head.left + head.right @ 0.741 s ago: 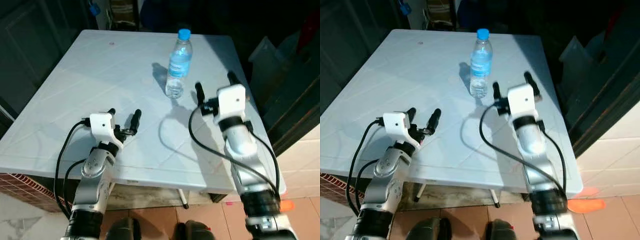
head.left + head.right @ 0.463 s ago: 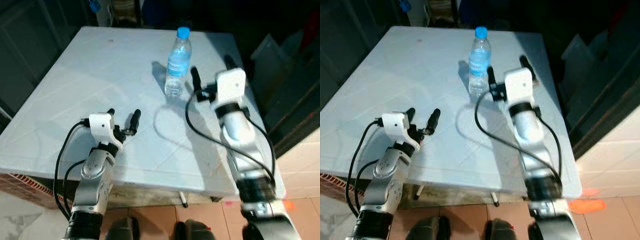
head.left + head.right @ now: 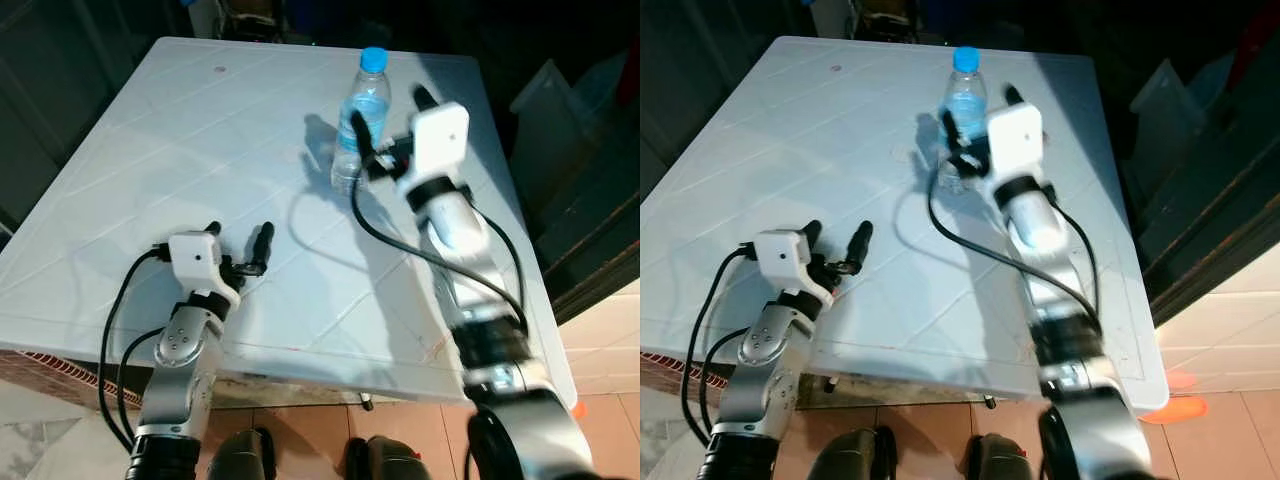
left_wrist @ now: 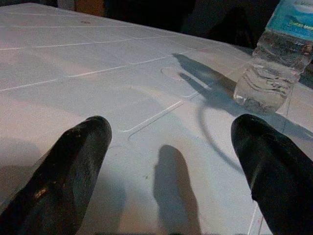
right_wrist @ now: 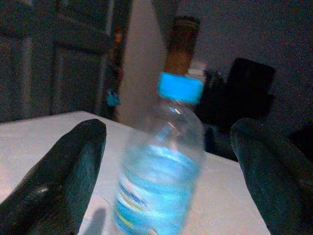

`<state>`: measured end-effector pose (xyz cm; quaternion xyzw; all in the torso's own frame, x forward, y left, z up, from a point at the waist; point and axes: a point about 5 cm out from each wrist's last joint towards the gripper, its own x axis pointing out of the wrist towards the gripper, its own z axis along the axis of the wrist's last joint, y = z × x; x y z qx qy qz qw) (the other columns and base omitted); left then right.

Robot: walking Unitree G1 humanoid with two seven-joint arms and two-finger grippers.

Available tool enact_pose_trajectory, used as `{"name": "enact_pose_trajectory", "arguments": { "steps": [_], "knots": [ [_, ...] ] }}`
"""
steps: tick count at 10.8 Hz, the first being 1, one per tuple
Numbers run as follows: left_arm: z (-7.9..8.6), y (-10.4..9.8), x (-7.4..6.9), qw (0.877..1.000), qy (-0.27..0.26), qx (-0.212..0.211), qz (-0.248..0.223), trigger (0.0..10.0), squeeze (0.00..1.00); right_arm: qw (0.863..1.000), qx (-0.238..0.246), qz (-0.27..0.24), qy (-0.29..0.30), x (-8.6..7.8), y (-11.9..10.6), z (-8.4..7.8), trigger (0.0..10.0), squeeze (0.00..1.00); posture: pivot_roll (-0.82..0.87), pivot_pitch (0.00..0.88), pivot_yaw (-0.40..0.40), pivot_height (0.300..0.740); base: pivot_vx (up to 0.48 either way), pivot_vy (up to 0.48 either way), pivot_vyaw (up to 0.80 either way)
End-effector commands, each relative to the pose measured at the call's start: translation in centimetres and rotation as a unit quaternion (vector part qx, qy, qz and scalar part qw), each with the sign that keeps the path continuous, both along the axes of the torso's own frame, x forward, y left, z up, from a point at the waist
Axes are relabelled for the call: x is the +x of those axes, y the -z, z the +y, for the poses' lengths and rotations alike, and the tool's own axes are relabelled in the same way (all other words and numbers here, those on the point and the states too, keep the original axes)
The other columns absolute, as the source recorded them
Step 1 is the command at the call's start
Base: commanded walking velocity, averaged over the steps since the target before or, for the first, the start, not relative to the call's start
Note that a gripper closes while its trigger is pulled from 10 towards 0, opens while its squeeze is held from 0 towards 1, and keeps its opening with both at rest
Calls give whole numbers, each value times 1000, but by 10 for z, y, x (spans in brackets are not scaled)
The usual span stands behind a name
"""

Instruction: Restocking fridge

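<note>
On white table [image 3: 150, 150] — water bottle [image 3: 360, 120] between spread right gripper [image 3: 392, 126] fingers; left gripper [image 3: 238, 247] released.

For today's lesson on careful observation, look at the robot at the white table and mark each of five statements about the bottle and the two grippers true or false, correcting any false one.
1. The water bottle stands upright on the white table. True.
2. The bottle's cap is red. False: it is blue.
3. The right gripper has its fingers open on either side of the bottle. True.
4. The left gripper is shut on the bottle. False: it is open above the table's near part, well away from the bottle.
5. The bottle lies on the tiled floor. False: it stands on the table.
</note>
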<state>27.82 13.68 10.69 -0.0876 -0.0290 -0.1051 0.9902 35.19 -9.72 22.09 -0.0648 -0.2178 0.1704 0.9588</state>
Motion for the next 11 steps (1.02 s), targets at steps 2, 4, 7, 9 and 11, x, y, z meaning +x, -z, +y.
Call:
{"name": "enact_pose_trajectory", "arguments": {
  "steps": [2, 4, 7, 9, 11],
  "knots": [
    [3, -2, -2, 1000, -1, 10, -1, 10000, 0, 999, 11, 1, -39, 3, -5, 11, 10000, 0, 51, 144, 0, 740, 0, 0, 0],
    [2, -3, -2, 1000, 1, 11, 0, 10000, 0, 999, 18, 1, -37, 4, -5, 12, 10000, 0, 50, 144, 1, 740, 0, 0, 0],
    [2, -2, -4, 1000, 4, 12, 3, 10000, 0, 999, 50, -5, -20, 11, -19, 6, 10000, 0, 60, 153, 8, 740, 0, 0, 0],
    [4, -2, -9, 1000, 5, 15, 6, 10000, 0, 999, 51, -13, -13, 16, -25, 6, 10000, 0, 73, 165, 10, 740, 0, 0, 0],
    [6, -2, -12, 1000, 5, 18, 10, 10000, 0, 998, 59, -22, 4, 23, -35, 3, 10000, 0, 87, 172, 14, 740, 0, 0, 0]
  ]
}}
